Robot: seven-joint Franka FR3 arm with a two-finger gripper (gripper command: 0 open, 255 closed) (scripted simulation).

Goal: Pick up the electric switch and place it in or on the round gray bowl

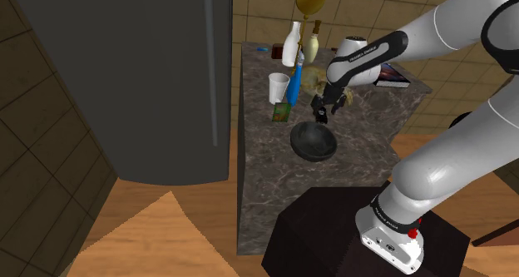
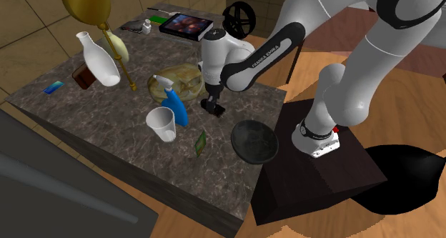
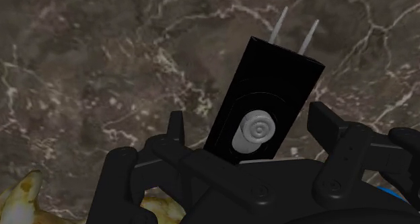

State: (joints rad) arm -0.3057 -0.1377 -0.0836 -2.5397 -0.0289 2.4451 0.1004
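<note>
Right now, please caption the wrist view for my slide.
Black electric switch, grey knob, two prongs, at the pincer over a dark veined counter.

Dark marbled counter (image 2: 93, 115) carries a dark bowl (image 2: 254, 141), white cup (image 2: 162, 123), green packet (image 2: 201, 142), blue spray bottle (image 2: 175, 108).

On the counter (image 1: 274, 200), the bowl (image 1: 313, 141) lies nearest the stand (image 1: 333, 234); the switch (image 3: 262, 101) is at the gripper (image 1: 320, 113), just behind the bowl; in the shoulder view, the packet (image 1: 281, 111) lies left of the gripper; the cup (image 1: 278, 87) stands behind the packet, the spray bottle (image 1: 295, 82) just right of it; the vase (image 1: 291, 42) stands farther back.
</note>
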